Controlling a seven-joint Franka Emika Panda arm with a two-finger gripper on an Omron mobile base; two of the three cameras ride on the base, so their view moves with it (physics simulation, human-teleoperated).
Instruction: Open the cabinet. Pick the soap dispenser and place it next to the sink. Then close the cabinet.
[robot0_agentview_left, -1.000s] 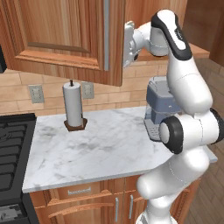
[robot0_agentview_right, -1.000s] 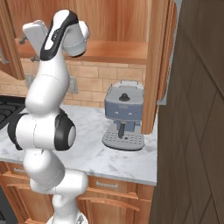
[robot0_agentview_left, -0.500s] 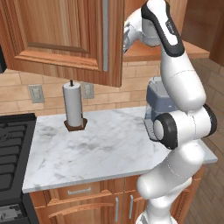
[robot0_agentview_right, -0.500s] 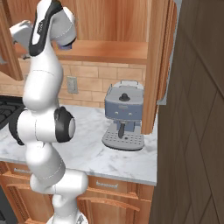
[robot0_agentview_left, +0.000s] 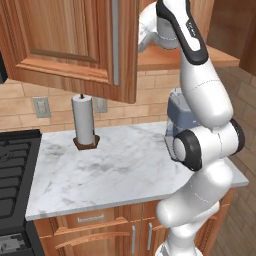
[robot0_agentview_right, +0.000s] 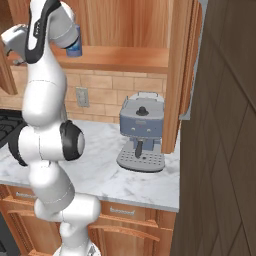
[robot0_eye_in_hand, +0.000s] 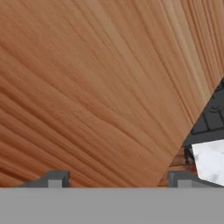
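Gripper (robot0_eye_in_hand: 116, 177) open, facing the cabinet (robot0_eye_in_hand: 96, 87) door's wood

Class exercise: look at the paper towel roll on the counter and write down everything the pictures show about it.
The paper towel roll is a plain white cylinder standing upright on a small, dark brown base. A thin dark spindle tip pokes out of its top. It sits on the white marbled counter near the back, close to the brick-patterned wall, where a grey wall outlet lies to its left. It stands below the open cabinet door. Nothing but its base and the counter touches it.
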